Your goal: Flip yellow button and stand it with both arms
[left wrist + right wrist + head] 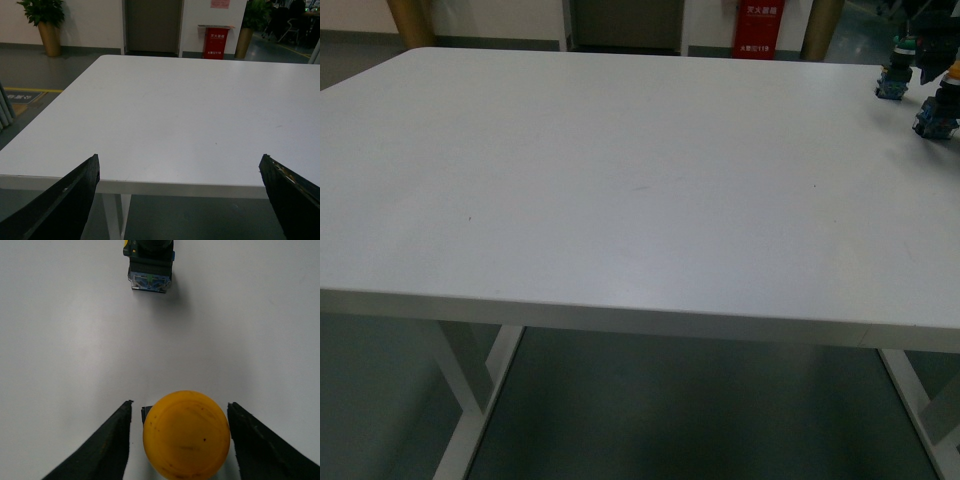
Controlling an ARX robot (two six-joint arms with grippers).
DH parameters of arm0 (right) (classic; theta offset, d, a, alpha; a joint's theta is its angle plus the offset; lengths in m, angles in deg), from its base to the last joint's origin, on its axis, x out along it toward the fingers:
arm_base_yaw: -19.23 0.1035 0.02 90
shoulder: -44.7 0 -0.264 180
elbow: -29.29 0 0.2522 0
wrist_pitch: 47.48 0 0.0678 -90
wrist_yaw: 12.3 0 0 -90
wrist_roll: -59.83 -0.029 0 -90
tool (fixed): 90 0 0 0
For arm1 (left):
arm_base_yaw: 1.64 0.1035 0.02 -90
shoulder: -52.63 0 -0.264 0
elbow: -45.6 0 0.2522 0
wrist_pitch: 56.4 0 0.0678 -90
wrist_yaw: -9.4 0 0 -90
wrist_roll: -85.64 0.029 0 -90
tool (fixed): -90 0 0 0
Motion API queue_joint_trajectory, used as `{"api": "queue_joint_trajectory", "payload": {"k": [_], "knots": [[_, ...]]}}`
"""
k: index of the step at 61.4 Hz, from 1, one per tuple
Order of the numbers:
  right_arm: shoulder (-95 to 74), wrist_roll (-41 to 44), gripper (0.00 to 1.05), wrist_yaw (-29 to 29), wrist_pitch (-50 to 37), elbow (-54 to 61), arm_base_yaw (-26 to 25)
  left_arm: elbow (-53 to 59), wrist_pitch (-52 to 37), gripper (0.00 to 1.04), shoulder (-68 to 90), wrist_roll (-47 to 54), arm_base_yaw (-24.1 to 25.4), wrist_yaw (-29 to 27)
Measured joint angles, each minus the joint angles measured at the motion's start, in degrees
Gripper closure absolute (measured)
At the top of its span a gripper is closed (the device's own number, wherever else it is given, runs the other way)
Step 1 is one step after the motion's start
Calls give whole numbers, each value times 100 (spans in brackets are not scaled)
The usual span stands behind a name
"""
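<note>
The yellow button (186,435) shows its round yellow-orange cap to the right wrist camera, with a black corner of its body beside the cap. It sits between the fingers of my right gripper (180,440), which is open, with a small gap on each side. In the front view the yellow button (937,110) is at the far right, blue block down and cap up, under my right gripper (932,62). My left gripper (180,200) is open and empty, hanging off the table's near edge. It is out of the front view.
A second push-button (149,270) with a blue-and-clear block rests just beyond the yellow one; it also shows in the front view (894,80). The white table (620,180) goes on past both buttons on the right. A red box (758,28) stands on the floor behind.
</note>
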Motion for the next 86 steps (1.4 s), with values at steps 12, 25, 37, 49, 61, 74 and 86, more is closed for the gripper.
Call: {"api": "queue_joint_trajectory", "payload": {"k": [12, 25, 37, 49, 61, 74, 86], "knots": [[0, -20, 7, -87, -31, 0, -46, 0, 0, 6, 0, 0, 0, 0], [299, -11, 7, -328, -365, 498, -61, 0, 0, 6, 0, 0, 0, 0], [1635, 243, 7, -857, -1342, 2177, -48, 0, 0, 6, 0, 0, 0, 0], [3668, 485, 7, -1775, -1851, 3934, -26, 0, 0, 6, 0, 0, 0, 0], [5818, 599, 7, -2693, -1451, 5510, -15, 0, 0, 6, 0, 0, 0, 0], [7556, 538, 7, -3252, -1045, 6800, -254, 0, 0, 6, 0, 0, 0, 0], [9016, 271, 22, -1967, -2721, 8450, -85, 0, 0, 6, 0, 0, 0, 0]]}}
